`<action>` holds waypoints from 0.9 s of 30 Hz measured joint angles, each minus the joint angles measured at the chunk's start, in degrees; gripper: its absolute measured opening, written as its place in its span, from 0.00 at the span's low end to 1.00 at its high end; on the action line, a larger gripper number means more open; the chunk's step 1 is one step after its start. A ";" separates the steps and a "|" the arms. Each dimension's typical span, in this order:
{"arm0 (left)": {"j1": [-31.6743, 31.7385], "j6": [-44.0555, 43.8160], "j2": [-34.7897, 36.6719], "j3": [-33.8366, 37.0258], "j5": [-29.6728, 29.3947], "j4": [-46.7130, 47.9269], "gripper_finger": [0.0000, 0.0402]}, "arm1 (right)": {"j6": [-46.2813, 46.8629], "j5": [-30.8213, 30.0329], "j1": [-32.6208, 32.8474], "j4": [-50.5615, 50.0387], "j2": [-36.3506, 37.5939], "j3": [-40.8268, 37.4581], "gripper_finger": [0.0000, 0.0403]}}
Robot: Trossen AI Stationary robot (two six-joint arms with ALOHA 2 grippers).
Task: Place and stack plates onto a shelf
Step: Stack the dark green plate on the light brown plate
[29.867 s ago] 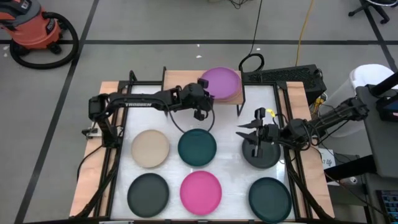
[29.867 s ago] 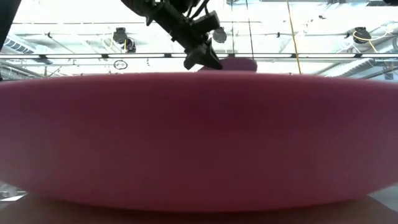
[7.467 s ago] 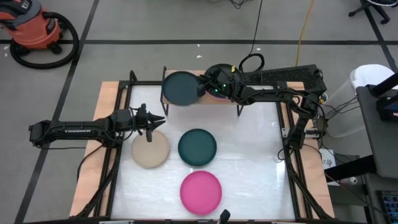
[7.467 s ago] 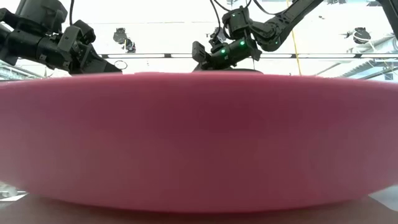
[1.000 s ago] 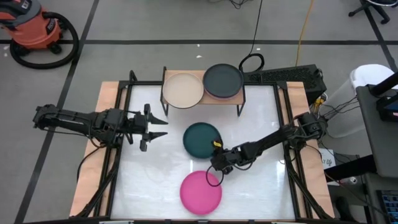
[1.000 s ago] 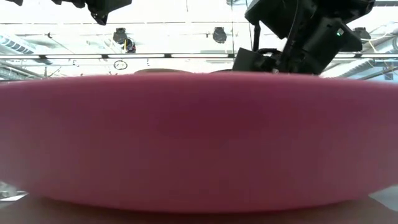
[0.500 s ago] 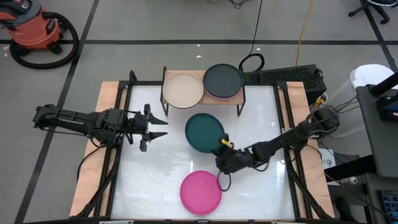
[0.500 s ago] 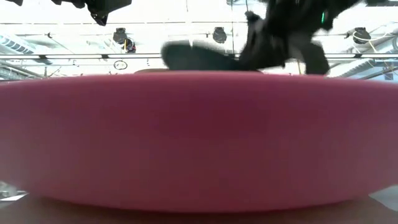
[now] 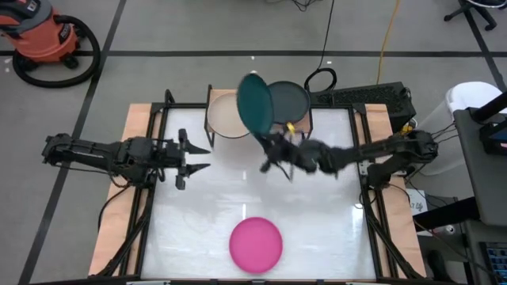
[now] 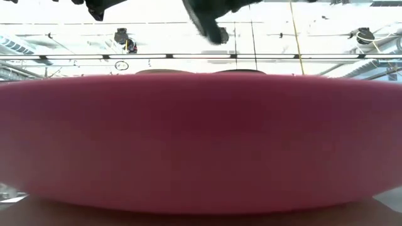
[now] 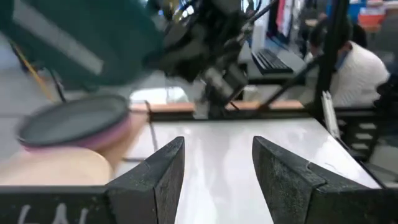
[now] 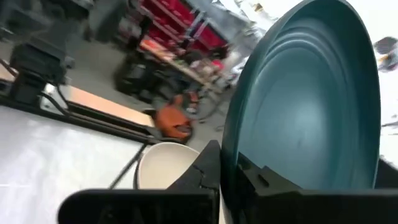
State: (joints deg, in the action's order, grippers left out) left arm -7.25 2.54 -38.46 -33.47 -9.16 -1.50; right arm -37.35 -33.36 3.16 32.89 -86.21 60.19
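Your right gripper [image 9: 273, 152] has its jaws clamped on the rim of a dark teal plate [image 9: 255, 104] and holds it in the air, tipped up steeply on edge. In the high view the plate hangs over the shelf [image 9: 215, 96], between the two stacks there and overlapping both. In the right wrist view you see the plate's rim pinched between the two fingers [image 12: 208, 165], with the ridged inside of the plate [image 12: 311, 106] turned toward the camera.

On the shelf, a beige plate [image 9: 224, 117] sits on the left side. On the right side a charcoal plate [image 9: 293, 101] lies on top of a purple plate [image 11: 109, 135], whose edge shows beneath it in the left wrist view.

A hot pink plate [image 9: 256, 245] lies flat on the table [image 9: 333, 229] near its front edge, well apart from both arms. It fills most of the low view [image 10: 201, 144].

Your left gripper [image 9: 192, 157] hovers over the left part of the table, pointing toward the middle, with its jaws spread apart and holding nothing. A seated person [image 11: 354, 65] shows in the room beyond the table in the left wrist view.
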 joint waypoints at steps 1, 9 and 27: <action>0.00 1.24 0.98 0.00 -0.61 0.04 0.48 | 1.93 3.51 -2.15 -1.68 -0.70 1.37 0.00; 0.26 1.70 4.04 1.79 -3.41 1.84 0.48 | 6.26 16.36 -10.40 -5.58 -8.55 11.90 0.00; 0.24 -1.39 3.98 6.47 -3.35 0.92 0.48 | 6.75 13.99 -11.28 -11.73 -17.47 14.75 0.15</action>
State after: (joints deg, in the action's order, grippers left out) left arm -7.01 1.15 -34.48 -27.00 -12.51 -0.58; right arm -30.60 -19.37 -8.12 21.16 -103.68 74.94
